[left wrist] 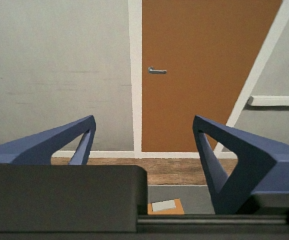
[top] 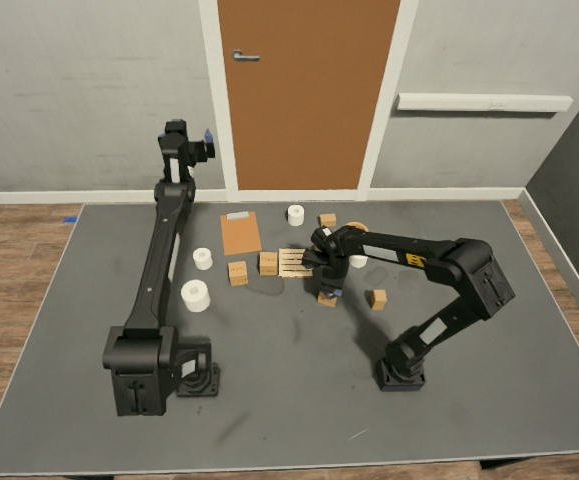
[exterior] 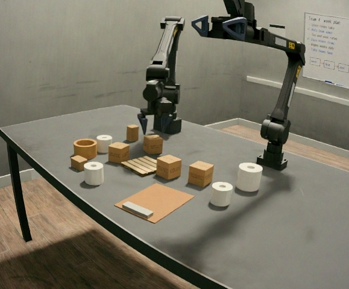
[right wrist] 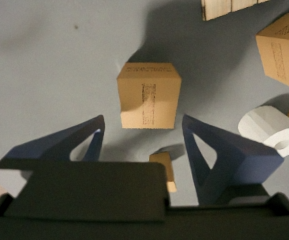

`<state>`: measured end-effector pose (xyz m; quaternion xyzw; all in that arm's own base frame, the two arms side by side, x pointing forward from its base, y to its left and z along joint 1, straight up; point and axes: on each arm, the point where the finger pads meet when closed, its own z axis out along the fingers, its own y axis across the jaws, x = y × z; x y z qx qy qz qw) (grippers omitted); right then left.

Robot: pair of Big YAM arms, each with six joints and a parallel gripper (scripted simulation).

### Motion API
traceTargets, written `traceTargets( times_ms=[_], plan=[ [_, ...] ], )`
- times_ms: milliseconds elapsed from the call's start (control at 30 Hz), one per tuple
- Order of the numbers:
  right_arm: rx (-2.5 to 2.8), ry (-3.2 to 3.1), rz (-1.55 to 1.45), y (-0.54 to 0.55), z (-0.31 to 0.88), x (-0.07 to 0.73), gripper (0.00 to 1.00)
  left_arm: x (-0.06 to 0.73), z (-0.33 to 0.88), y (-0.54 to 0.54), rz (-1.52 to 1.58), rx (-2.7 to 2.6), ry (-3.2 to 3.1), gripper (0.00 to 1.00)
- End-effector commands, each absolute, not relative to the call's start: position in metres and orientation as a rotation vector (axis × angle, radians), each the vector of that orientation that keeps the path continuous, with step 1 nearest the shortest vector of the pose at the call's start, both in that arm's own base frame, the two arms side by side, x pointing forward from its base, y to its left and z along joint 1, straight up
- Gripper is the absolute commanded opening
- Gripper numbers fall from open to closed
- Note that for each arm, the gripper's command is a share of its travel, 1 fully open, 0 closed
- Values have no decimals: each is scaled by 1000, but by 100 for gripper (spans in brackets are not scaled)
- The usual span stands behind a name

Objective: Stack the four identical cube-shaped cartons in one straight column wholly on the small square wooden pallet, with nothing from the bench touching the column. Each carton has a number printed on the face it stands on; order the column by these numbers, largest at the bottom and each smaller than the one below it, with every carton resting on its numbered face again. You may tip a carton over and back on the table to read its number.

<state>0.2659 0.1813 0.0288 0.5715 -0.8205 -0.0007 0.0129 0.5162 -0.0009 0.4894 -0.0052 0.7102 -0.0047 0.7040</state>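
Four brown cube cartons stand apart on the table. One carton is below my right gripper, which is open and empty, its fingertips above the carton. A second carton stands beyond the pallet, mostly hidden by the right arm in the top view. A third carton stands close beside the pallet. A fourth carton stands farther out. The pallet bears no carton. My left gripper is open and empty, high up. Printed numbers are hidden.
Small boxes stand near the right arm and at the back. White rolls stand around the cartons. An orange ring and a clipboard lie on the table.
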Motion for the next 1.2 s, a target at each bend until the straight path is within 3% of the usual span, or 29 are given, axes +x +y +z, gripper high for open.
traceTargets(
  times_ms=[0,1167],
  plan=[
    [1820,-2591,3,197,34,295,83,518,498,0,0,0,1560,100],
    [1799,-2553,1,187,-26,277,83,518,498,0,0,0,1560,100]
  ],
)
